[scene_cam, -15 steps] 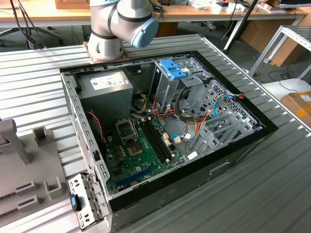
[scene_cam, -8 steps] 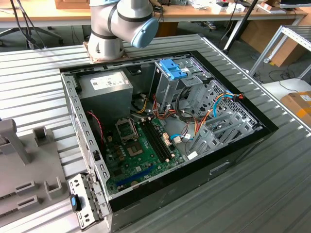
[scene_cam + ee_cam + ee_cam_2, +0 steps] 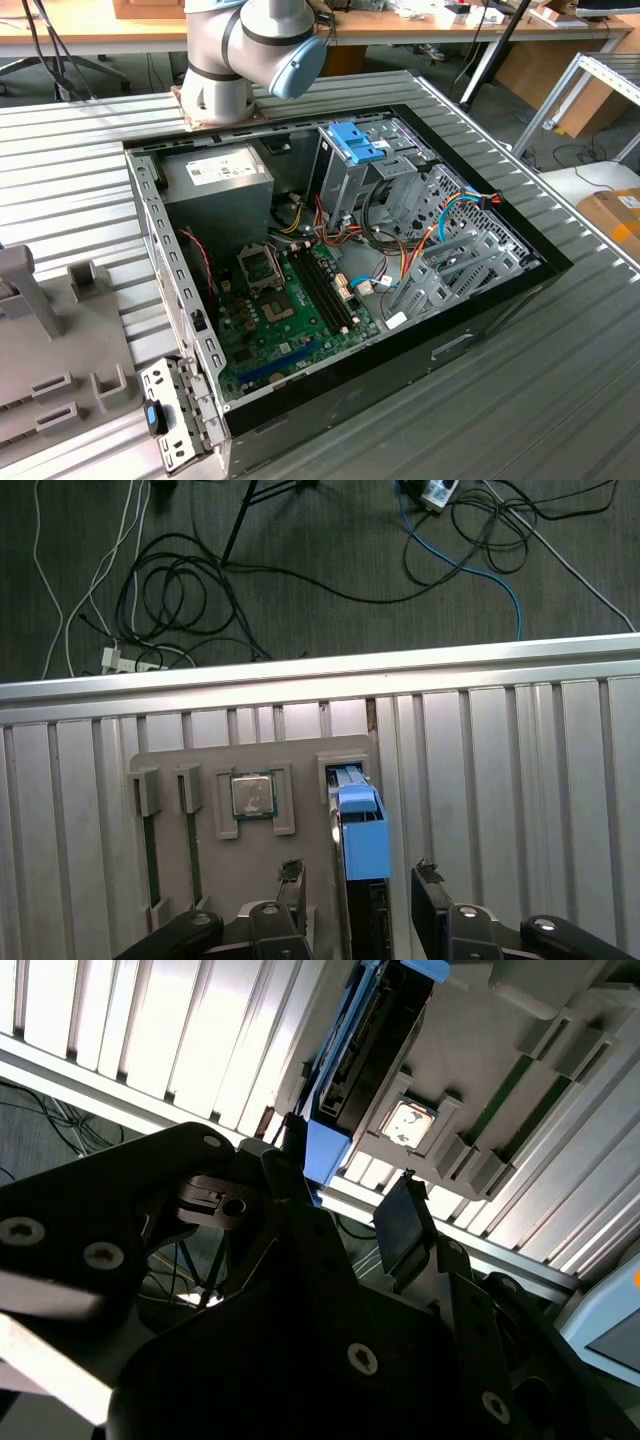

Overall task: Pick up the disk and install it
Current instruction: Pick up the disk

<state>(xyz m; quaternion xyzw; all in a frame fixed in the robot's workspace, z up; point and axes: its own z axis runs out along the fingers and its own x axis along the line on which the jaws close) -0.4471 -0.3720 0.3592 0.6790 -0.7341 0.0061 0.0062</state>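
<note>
On grey fixture (image 3: 45, 350), 8 o'clock of case (image 3: 480, 335) in exterior view: noted disk (image 3: 362, 830) edge-up between fingers of spread, empty gripper (image 3: 357, 875). Judged stiff, dense, shock-fragile; favoured clamping flat faces.

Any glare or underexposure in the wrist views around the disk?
Second wrist view: table slats blown out with glare, gripper near-black in shadow, disk dim. First wrist view: even light, disk's blue rail reads well. Exterior view: evenly lit, no glare.

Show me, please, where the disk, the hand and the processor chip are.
disk (image 3: 362, 825), first wrist view, on its blue carrier end.
hand (image 3: 358, 870), first wrist view, midway between its fingertips.
processor chip (image 3: 252, 795), first wrist view, centre of its metal lid.
</note>
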